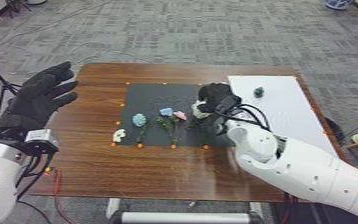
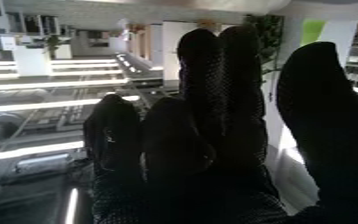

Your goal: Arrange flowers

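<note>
At the left of the head view my left hand is raised beside the table, its fingers straight. My right hand is over the right part of the black mat, against a whitish flower that it partly covers. In the right wrist view my right hand has its fingers partly curled and its thumb apart. Left of that flower are a pink flower, a blue one and a pale teal one, with green stems. A small white flower lies at the mat's left edge.
A white sheet covers the table's right side, with a dark green object on it. Small orange markers line the mat. A red cable hangs over the front left of the brown table.
</note>
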Controlling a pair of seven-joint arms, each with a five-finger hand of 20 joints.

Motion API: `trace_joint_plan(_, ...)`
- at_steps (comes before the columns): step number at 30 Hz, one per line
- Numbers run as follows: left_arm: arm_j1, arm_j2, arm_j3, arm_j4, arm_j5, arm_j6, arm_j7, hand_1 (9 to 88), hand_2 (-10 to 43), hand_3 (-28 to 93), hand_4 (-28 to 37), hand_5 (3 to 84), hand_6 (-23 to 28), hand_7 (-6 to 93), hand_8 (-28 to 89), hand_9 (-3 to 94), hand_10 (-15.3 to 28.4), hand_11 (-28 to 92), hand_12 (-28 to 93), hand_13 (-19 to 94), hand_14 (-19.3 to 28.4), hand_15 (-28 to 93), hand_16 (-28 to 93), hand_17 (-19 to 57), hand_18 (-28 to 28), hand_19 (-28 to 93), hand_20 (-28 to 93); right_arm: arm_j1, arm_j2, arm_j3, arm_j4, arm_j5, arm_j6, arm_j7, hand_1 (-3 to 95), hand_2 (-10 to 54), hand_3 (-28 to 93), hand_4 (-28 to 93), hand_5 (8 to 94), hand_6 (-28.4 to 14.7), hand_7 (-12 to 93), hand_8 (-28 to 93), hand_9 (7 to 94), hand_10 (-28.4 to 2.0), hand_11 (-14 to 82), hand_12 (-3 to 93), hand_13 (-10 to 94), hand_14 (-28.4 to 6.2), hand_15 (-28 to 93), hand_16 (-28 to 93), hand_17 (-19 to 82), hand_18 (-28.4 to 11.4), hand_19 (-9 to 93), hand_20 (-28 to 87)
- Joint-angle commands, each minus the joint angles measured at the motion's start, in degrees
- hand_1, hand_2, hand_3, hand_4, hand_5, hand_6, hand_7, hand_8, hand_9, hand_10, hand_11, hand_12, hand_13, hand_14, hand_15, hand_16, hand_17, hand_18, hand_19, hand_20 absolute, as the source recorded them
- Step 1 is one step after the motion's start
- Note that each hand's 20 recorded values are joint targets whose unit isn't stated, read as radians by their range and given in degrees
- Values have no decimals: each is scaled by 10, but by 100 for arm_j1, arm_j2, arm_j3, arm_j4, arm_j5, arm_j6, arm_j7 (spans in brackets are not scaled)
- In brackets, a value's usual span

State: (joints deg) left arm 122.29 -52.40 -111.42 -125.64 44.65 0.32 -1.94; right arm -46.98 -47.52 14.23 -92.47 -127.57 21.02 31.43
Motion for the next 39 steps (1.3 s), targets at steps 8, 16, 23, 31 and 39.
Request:
trace_joint_plan(8, 125, -93, -92, -63, 10, 55, 55, 261, -14, 690, -269, 239, 18, 196, -97, 170, 95, 228, 190, 77, 127, 439, -50, -103, 187, 386, 104, -70, 527, 791, 557, 106, -398, 1487, 291, -95, 889, -283, 270, -100, 153, -75, 325, -181, 234, 232, 551, -100, 869, 292, 342, -197, 907, 516)
trace_joint_plan(16, 153, -89, -115, -82, -3, 52, 62, 260, -14, 691, -268, 239, 18, 197, -97, 170, 95, 229, 189, 78, 128, 439, -49, -103, 187, 386, 105, -396, 556, 1378, 828, 702, -1423, 932, 308, -95, 894, -282, 277, -116, 129, -61, 380, -186, 136, 177, 576, -93, 861, 279, 341, -204, 898, 512)
trace_joint_plan(23, 152, -73, -143, -91, 3, 102, 89, 261, -14, 690, -268, 239, 18, 198, -98, 170, 94, 228, 189, 78, 127, 439, -50, -103, 188, 386, 105, -223, 388, 1166, 1245, 770, -1415, 496, 359, -95, 909, -281, 291, -142, 124, -55, 395, -156, 157, 177, 596, -76, 858, 283, 355, -200, 898, 509)
trace_joint_plan(31, 96, -59, -92, -65, 1, 78, 71, 260, -15, 692, -269, 239, 18, 196, -98, 170, 94, 230, 190, 78, 127, 439, -50, -103, 187, 385, 104, 250, 190, 723, 1736, 860, -1545, 147, 387, -95, 922, -282, 315, -97, 188, -89, 421, -104, 179, 147, 624, -67, 856, 291, 376, -195, 913, 502)
trace_joint_plan(39, 90, -56, -87, -61, 9, 82, 62, 260, -15, 692, -269, 239, 17, 198, -97, 170, 94, 229, 189, 78, 127, 439, -50, -103, 188, 387, 105, 22, 321, 888, 1469, 926, -1154, -225, 449, -95, 803, -283, 565, 25, 384, -75, 733, -51, 156, 327, 668, -57, 849, 314, 399, -192, 932, 529)
